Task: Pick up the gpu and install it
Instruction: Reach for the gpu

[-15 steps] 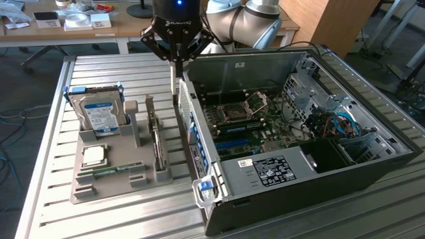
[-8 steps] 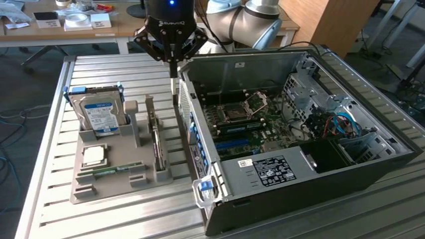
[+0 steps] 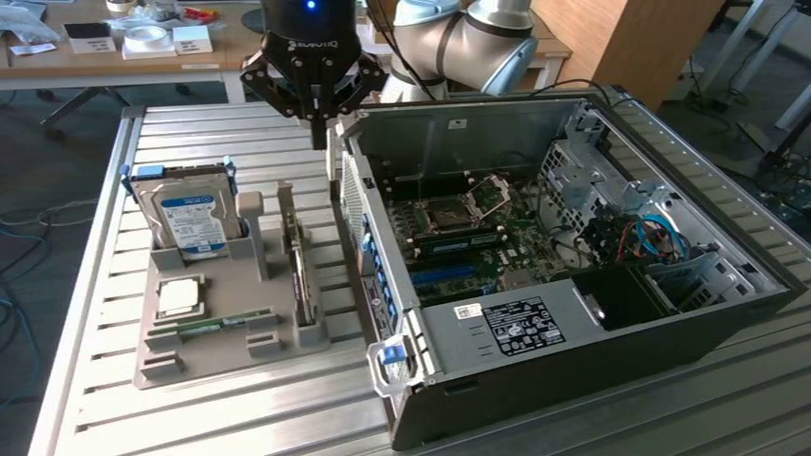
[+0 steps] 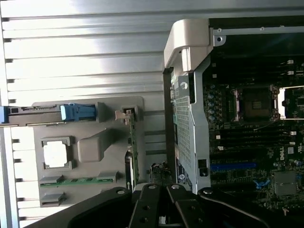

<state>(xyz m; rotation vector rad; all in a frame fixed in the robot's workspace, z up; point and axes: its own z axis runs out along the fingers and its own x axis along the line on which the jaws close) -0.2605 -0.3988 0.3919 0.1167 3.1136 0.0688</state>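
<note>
In the upper middle of the exterior view we see the gripper (image 3: pixel 317 131) hanging with its black fingers pressed together, tips pointing down, and we make out nothing caught between them. It hovers over the narrow strip between the grey holder tray (image 3: pixel 190 366) and the open computer case (image 3: pixel 609 380), close to the case's far top corner. The gpu (image 3: pixel 299 261) is in the tray, standing on its long edge in the slot along the tray's right side, left of centre in the frame and close beside the case wall; the gripper is above its far end and apart from it. From the wrist view we see the card edge-on, a thin green line beyond the closed fingers. Further left in the exterior view the tray also carries the hard drive (image 3: pixel 188 220), upright with its blue-white label facing us, then the CPU (image 3: pixel 179 297) lying flat and the RAM stick (image 3: pixel 209 325) below it. Inside the case, at the centre of the frame, the motherboard (image 3: pixel 481 237) lies exposed. Everything rests on the ribbed metal table (image 3: pixel 228 418).
</note>
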